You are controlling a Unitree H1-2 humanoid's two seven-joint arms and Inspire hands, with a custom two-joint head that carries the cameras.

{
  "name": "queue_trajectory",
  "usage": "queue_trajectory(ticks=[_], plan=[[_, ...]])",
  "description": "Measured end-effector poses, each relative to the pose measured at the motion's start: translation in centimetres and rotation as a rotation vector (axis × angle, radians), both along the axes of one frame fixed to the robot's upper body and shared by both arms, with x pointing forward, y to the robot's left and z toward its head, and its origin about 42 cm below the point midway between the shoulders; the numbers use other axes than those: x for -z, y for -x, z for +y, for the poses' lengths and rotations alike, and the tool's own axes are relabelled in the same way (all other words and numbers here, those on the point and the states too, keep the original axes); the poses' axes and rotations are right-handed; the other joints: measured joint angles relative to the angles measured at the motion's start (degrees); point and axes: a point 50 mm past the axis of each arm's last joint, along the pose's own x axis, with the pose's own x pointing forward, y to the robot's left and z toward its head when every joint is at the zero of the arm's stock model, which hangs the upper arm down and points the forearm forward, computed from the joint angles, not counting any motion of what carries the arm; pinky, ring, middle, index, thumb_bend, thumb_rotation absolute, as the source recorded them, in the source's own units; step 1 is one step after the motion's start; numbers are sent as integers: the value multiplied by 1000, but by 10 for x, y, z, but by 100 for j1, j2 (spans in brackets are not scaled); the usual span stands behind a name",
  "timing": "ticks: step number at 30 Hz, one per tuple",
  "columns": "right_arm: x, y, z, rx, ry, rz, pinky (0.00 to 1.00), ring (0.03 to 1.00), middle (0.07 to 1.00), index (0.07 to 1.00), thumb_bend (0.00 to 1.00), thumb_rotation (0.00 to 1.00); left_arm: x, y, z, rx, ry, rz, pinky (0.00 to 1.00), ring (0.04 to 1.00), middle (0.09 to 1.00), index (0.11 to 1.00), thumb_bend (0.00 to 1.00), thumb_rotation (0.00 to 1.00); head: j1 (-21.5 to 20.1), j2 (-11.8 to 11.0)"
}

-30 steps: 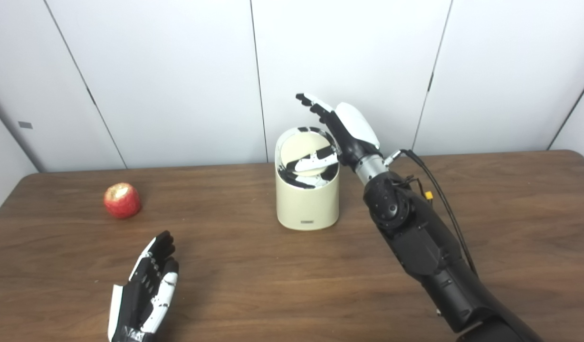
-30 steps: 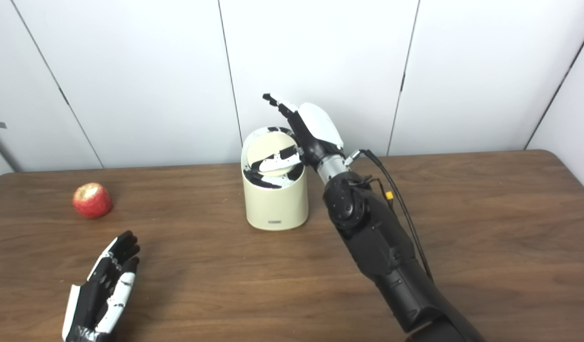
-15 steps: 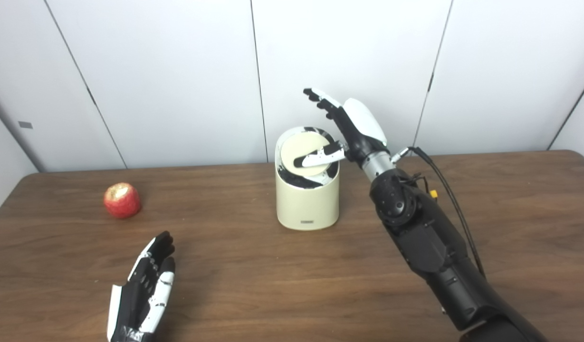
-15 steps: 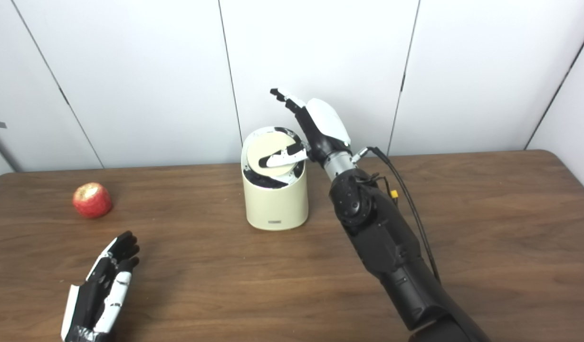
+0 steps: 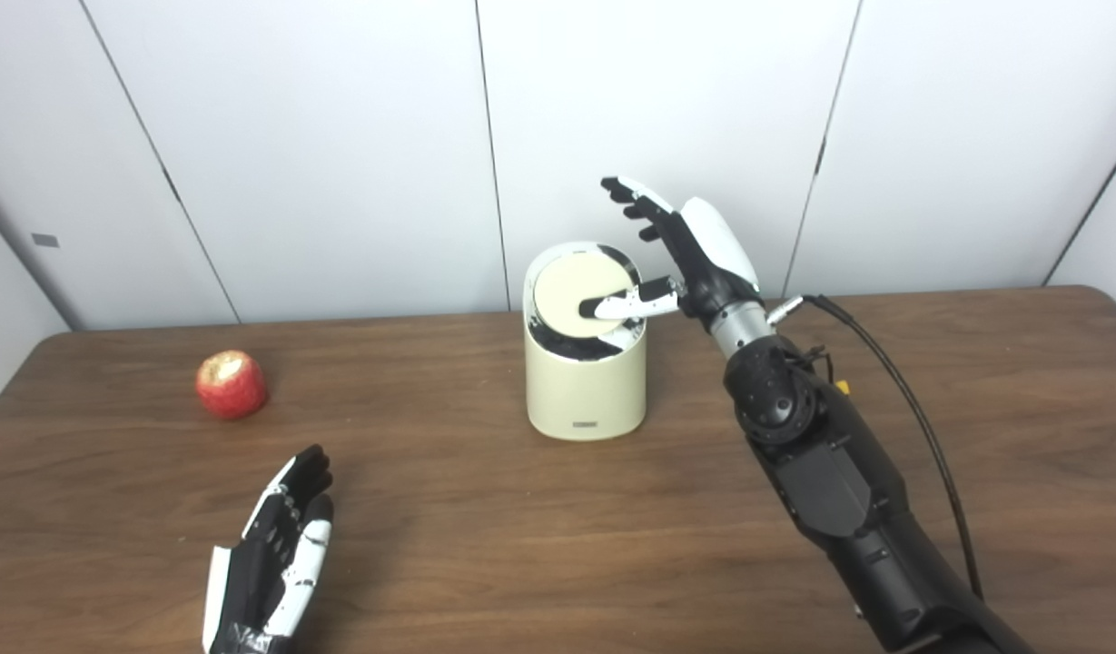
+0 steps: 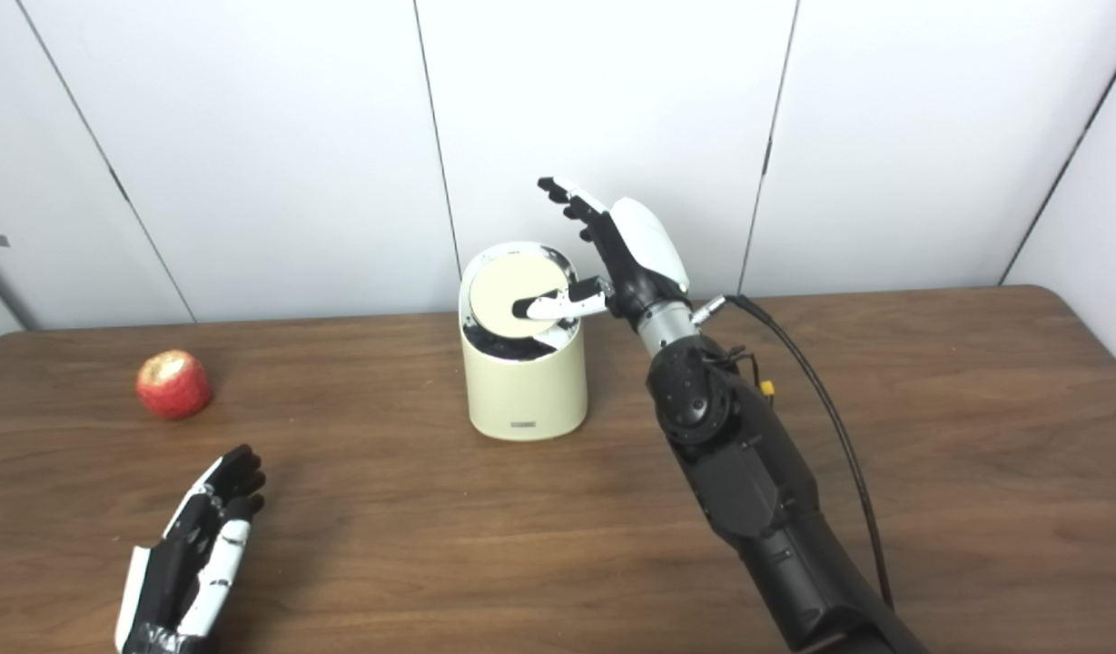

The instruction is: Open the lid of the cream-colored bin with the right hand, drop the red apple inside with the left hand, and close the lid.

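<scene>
The left hand (image 5: 271, 568) is cut off at the wrist by the bottom edge, so its arm stays out of sight. The right arm (image 6: 757, 490) also runs off the bottom. The inside of the bin (image 5: 585, 381) is hidden below the closed lid (image 5: 576, 295); the contents cannot be told. The small label (image 5: 587, 424) on its front is perhaps lettering, too small to read.

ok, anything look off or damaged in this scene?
The red apple on the table's left has a pale, rough patch on top, as if bitten or peeled. The bin's lid sits closed, with a dark reflection on the shiny rim along its front edge. Nothing spilled.
</scene>
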Motion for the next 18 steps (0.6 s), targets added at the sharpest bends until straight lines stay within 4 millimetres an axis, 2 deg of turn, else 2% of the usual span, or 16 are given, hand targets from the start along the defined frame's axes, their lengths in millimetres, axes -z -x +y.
queue_trajectory(ticks=[7,10,14,18], plan=[[-2,5,2,-10,108,-36,786,868,874,893,927,203,0,0,1,-2,4,4,875,871,878,884,414,586,9,79],[-2,7,4,-20,216,-72,812,886,890,905,938,167,0,0,1,-3,5,6,872,871,878,886,408,572,0,88],[-9,11,11,-46,380,-178,842,899,906,909,965,68,0,0,2,-4,6,6,868,875,880,885,417,564,9,97],[-12,12,15,-51,447,-218,867,909,915,917,963,49,0,0,2,-5,7,6,869,874,880,887,393,558,26,88]])
